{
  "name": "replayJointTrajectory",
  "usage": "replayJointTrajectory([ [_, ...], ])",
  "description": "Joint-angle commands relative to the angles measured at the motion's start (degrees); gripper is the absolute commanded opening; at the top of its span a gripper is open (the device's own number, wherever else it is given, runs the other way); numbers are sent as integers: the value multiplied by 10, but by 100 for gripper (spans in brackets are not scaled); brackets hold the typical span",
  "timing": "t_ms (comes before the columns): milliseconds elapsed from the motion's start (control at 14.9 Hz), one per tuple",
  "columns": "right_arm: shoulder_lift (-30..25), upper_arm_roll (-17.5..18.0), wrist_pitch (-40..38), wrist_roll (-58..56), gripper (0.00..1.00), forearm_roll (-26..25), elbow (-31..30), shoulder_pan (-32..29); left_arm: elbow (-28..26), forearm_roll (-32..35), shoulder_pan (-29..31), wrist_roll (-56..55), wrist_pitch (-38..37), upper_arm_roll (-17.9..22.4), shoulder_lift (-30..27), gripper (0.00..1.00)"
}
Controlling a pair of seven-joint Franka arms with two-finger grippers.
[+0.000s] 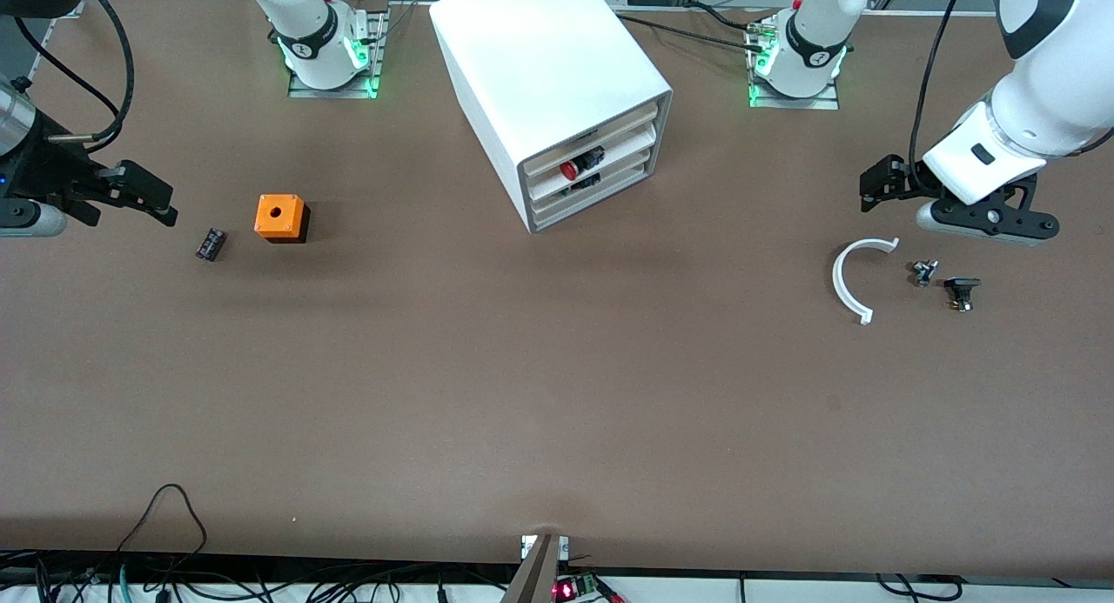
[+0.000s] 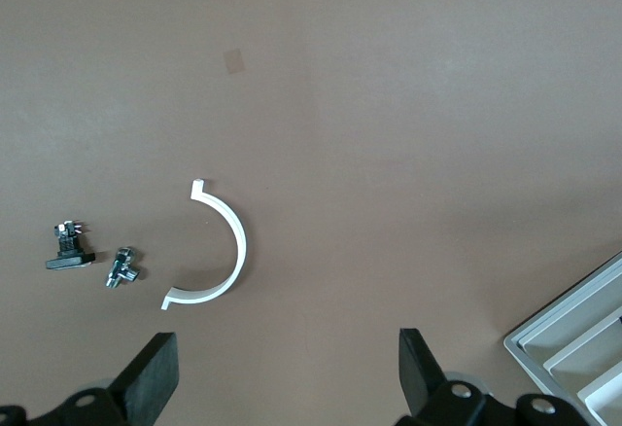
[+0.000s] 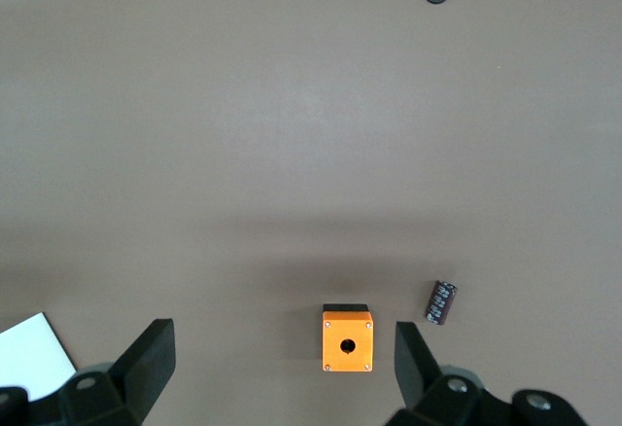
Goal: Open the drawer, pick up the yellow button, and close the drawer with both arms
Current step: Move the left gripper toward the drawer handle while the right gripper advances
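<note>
Drawers (image 1: 594,172) of white cabinet (image 1: 544,72) sitting mid-table, red-capped button (image 1: 580,163) showing inside; orange button not showing. Left gripper (image 1: 879,184) and right gripper (image 1: 144,194) hovering spread, empty, well apart from it at table ends.

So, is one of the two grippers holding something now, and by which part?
No, nothing is held. The left gripper hangs open above the white curved piece; the right gripper hangs open above the orange box.
</note>
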Motion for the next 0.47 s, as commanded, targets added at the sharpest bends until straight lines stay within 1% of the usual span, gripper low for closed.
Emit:
replayJointTrajectory([
  [0, 6, 1, -7, -2, 100, 2, 11, -1, 0, -3, -1, -22, -9, -6, -8, 100],
  [401, 6, 1, -9, -8, 100, 4, 20, -1, 0, -3, -1, -30, -8, -7, -8, 100],
])
